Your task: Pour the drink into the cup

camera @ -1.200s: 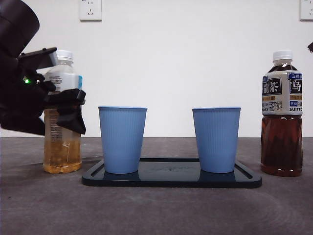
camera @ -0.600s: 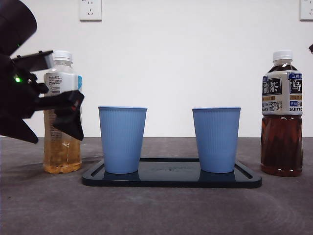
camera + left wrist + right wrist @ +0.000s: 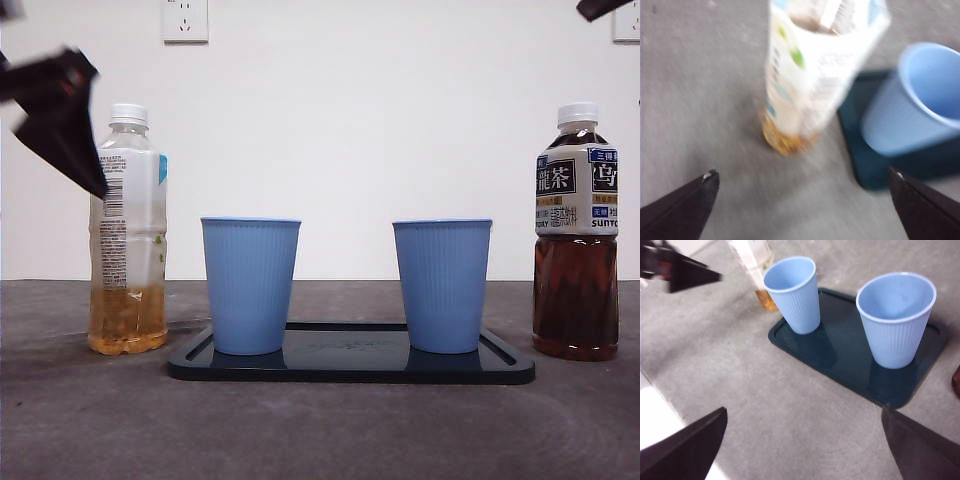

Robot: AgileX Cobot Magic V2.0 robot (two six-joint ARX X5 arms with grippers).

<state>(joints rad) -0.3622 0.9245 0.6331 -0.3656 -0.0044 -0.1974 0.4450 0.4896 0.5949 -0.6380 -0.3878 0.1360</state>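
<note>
A grey table (image 3: 320, 430) runs below a white wall (image 3: 380, 150). Nearest, at centre, a dark tray (image 3: 350, 365) carries two empty blue cups, left cup (image 3: 250, 285) and right cup (image 3: 443, 285). At the left stands the pale drink bottle (image 3: 128, 230), upright and capped; at far right a dark tea bottle (image 3: 576, 235). In the upper left the left gripper (image 3: 802, 207) hangs with jaws spread wide, holding nothing. The right gripper (image 3: 802, 440), also spread wide, waits high at the upper right.

Even light; blurred left wrist view
</note>
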